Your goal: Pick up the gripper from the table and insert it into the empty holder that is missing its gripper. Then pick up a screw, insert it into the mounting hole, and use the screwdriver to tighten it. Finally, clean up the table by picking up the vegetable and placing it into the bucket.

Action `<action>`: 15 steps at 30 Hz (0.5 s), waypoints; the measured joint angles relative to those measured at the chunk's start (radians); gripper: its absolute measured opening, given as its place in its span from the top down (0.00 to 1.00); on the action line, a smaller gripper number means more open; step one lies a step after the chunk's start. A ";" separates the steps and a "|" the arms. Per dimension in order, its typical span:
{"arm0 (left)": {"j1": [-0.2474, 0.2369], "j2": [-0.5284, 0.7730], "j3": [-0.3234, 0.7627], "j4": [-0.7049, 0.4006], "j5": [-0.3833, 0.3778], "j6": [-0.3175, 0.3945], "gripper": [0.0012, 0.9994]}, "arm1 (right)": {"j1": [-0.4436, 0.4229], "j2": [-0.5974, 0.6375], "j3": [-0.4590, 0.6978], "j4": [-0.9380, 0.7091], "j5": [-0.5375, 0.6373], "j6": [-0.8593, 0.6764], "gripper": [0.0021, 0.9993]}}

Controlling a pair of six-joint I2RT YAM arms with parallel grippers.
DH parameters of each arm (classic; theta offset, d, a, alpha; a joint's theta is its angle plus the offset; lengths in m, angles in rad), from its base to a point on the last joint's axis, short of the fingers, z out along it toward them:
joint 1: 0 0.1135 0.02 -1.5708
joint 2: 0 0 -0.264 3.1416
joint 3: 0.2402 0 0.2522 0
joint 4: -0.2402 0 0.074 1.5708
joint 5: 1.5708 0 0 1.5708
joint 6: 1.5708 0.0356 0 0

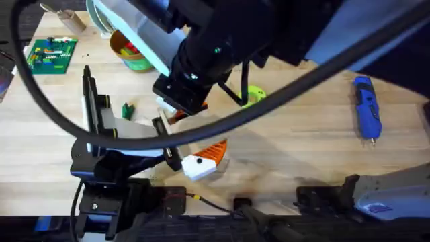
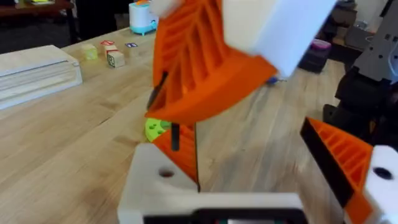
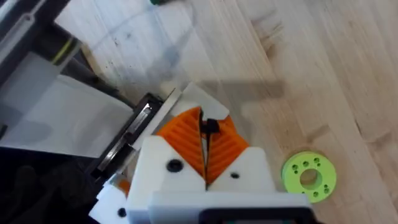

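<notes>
Right end effector (image 3: 205, 119) reaches across the middle and hangs over the left arm's end effector (image 1: 201, 160). Its orange pads are pressed together on a small black piece (image 3: 209, 127), which I take to be a screw, held roughly upright.

Left end effector is spread, nothing between the fingers. One side shows a white holder (image 2: 146, 186) with the orange ribbed gripper (image 2: 184, 152) apparently seated in it. The mounting hole (image 2: 165, 173) is open on the holder's face.

Key relation: in the left wrist view, the right end effector (image 2: 205, 68) sits just above the holder. The screw looks to lie a little to one side of the hole, near it; I cannot tell whether it touches.

Likely step: seating the screw. That would need a short descent with the shaft lined up on the hole.

Screwdriver (image 1: 366, 107) lies flat well off on the right of the tabletop (image 1: 302, 134), near that edge, on the right arm's side, bit pointing toward the bases. Bare wood around it.

Lime-green disc (image 3: 309, 176) lies close by; a sideways slip could nudge it.

Vegetable (image 1: 127, 109) lies on the left, the bucket (image 1: 131, 52) beyond it.
</notes>
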 joint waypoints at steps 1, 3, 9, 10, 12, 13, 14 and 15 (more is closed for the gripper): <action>0.000 0.000 0.000 0.000 0.000 0.000 0.01 | 0.000 -0.002 0.000 0.000 0.000 0.000 1.00; 0.000 0.000 0.000 0.000 0.000 0.000 0.01 | 0.000 -0.002 0.000 0.000 0.000 0.000 1.00; 0.000 0.000 0.000 0.000 0.000 0.000 0.01 | 0.000 -0.002 0.000 0.004 0.000 0.000 1.00; 0.000 0.000 0.000 0.000 0.000 0.000 0.01 | 0.000 -0.002 0.000 0.007 0.000 0.000 1.00; 0.000 0.000 0.000 0.000 0.000 0.000 0.01 | 0.000 -0.001 0.000 0.013 0.000 0.000 1.00; 0.000 0.000 0.000 0.000 0.000 0.000 0.01 | 0.000 0.002 0.000 0.014 0.000 0.000 1.00; 0.000 0.000 0.000 0.000 0.000 0.000 0.01 | 0.000 0.005 0.000 0.016 0.000 -0.001 1.00; 0.000 0.000 0.000 0.000 0.000 0.000 0.01 | 0.000 0.009 0.000 0.016 0.000 -0.002 1.00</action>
